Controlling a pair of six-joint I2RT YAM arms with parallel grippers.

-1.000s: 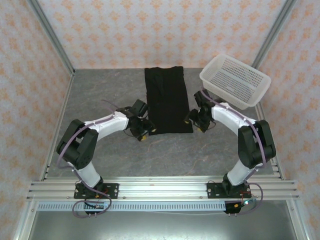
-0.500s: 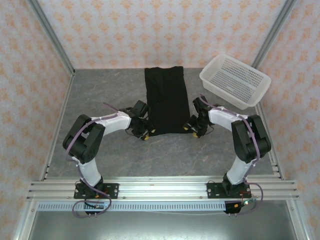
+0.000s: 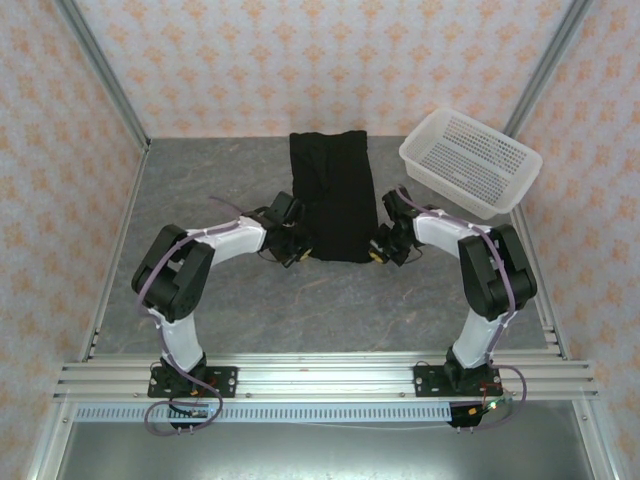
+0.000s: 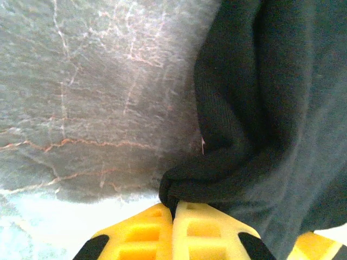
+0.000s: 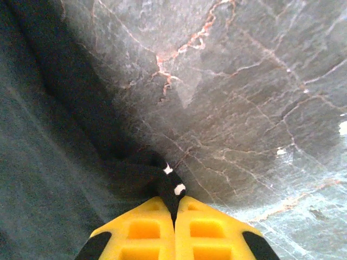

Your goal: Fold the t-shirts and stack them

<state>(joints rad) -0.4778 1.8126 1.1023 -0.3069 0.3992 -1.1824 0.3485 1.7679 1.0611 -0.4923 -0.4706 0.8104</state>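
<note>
Slid inward onto the t-shirt (image 3: 333, 195) since a second ago and snapped shut. Nearest, pinching its near-left corner with the left gripper (image 3: 297, 252), a bunched black fold caught between yellow fingers (image 4: 143, 233). Same at its near-right corner with the right gripper (image 3: 377, 252), clamped on the hem. Beyond, lying flat and plain black along the grey table (image 3: 200, 200). Farthest, near its far-right corner, a white perforated basket (image 3: 455, 190).

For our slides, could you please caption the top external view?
Left gripper and right gripper shut on the near corners of the black cotton t-shirt, white perforated plastic basket beyond.
</note>
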